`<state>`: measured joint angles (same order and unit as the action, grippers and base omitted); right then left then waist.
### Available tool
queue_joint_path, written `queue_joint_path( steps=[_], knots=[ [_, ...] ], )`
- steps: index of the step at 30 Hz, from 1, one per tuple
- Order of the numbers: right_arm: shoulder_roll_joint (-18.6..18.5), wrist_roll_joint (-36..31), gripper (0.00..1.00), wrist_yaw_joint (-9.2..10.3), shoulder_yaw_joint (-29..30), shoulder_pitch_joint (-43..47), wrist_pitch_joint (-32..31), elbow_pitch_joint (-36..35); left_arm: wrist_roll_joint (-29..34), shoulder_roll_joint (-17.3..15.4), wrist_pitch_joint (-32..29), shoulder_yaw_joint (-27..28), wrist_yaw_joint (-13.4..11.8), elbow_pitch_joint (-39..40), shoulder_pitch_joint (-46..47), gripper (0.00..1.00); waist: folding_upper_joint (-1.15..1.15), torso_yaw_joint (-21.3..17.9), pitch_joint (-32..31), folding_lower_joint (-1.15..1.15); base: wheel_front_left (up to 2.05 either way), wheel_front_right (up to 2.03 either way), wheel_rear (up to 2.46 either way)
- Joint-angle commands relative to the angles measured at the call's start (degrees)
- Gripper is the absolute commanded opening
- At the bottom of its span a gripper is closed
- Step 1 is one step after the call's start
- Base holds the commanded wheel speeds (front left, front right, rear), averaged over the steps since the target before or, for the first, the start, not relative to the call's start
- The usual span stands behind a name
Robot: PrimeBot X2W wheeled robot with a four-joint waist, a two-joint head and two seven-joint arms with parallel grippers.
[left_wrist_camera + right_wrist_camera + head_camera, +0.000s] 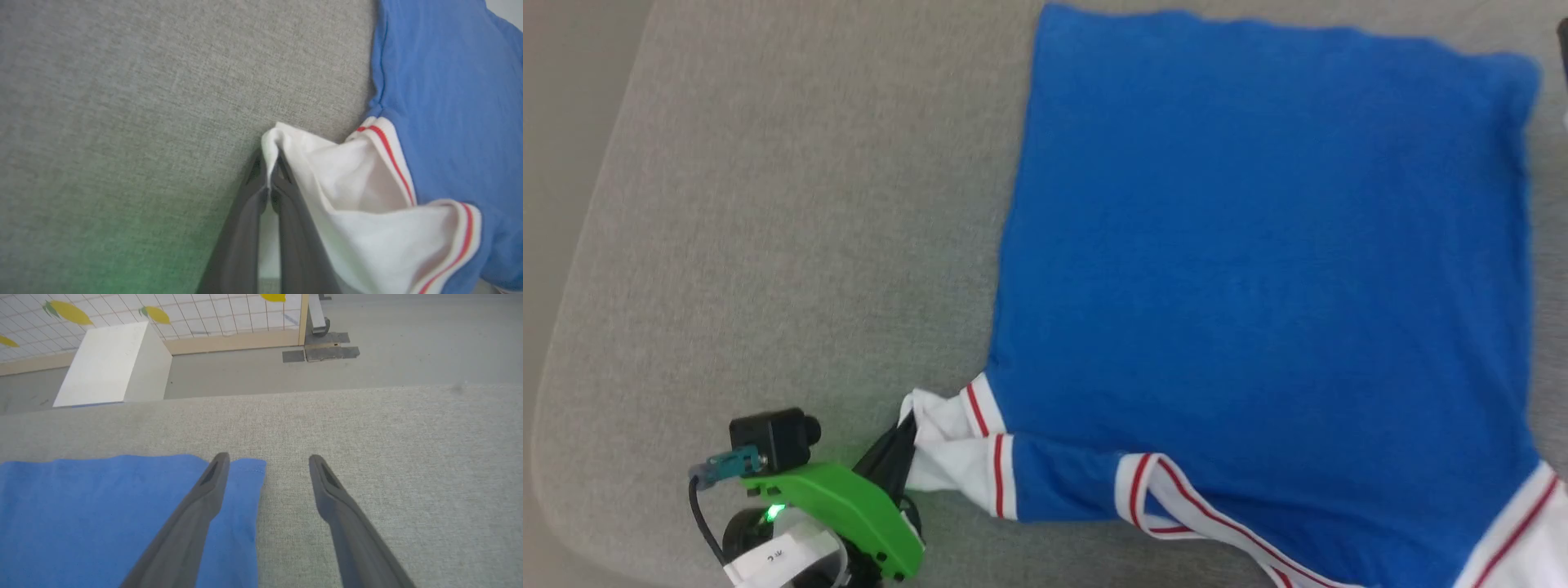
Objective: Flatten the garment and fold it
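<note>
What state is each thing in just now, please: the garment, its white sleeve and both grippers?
garment, spread mostly flat on the grey fabric surface, blue body smooth.
white sleeve, bunched and creased, its tip pinched.
left gripper, shut on the white sleeve's tip.
right gripper, open, holding nothing, at the garment's corner with one finger over the blue cloth.

Royal-blue garment, white red-striped trim; grey cloth surface.
</note>
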<state>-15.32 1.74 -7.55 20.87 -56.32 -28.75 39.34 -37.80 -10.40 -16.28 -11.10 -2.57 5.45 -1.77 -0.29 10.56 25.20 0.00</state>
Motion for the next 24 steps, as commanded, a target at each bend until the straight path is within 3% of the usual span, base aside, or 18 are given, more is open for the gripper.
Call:
queue_joint_path(
  steps=[1,10,11,12,14,15,19,24],
  knots=[
    [-0.20,-1.60,1.00,0.06,0.75,-1.57,-2.33,0.56,0.39,0.50,0.00,-0.27,-0.14,-1.44,1.18,0.00,0.29,3.70,4.95,0.00,0.00,0.00,0.00],
    [1.30,-8.77,1.00,0.06,3.07,-3.17,-17.92,-0.91,0.02,1.21,1.46,-0.87,0.80,-3.47,2.34,0.00,0.29,5.30,7.02,0.00,0.00,0.00,0.00],
    [1.36,-9.07,0.86,0.06,2.89,-3.01,-19.01,-1.23,-0.01,1.23,1.54,-0.90,0.84,-3.63,2.39,0.00,0.29,5.36,7.06,0.00,0.00,0.00,0.00],
    [1.41,-9.43,0.41,0.06,2.56,-2.75,-20.00,-1.79,-0.04,1.25,1.63,-0.92,0.85,-3.82,2.44,0.00,0.29,5.40,7.07,0.00,0.00,0.00,0.00],
    [1.48,-9.40,0.04,0.06,1.78,-2.07,-20.75,-2.93,-0.04,1.27,1.76,-0.94,0.81,-4.13,2.53,0.00,0.29,5.43,6.98,0.00,0.00,0.00,0.00],
    [1.40,-9.20,0.00,0.06,1.26,-1.71,-20.48,-3.49,-0.06,1.27,1.81,-0.96,0.81,-4.25,2.56,0.00,0.29,5.43,6.92,0.00,0.00,0.00,0.00],
    [0.73,-7.50,0.00,0.06,-0.96,0.95,-16.86,-5.77,-0.14,1.21,2.03,-1.03,0.88,-4.76,2.54,0.00,0.29,5.27,6.08,0.00,0.00,0.00,0.00],
    [0.06,-1.43,0.00,0.06,-3.97,6.01,-1.57,-9.96,-0.22,1.02,2.20,-1.14,0.82,-5.37,1.86,0.00,0.29,4.65,3.61,0.00,0.00,0.00,0.00]
  ],
)
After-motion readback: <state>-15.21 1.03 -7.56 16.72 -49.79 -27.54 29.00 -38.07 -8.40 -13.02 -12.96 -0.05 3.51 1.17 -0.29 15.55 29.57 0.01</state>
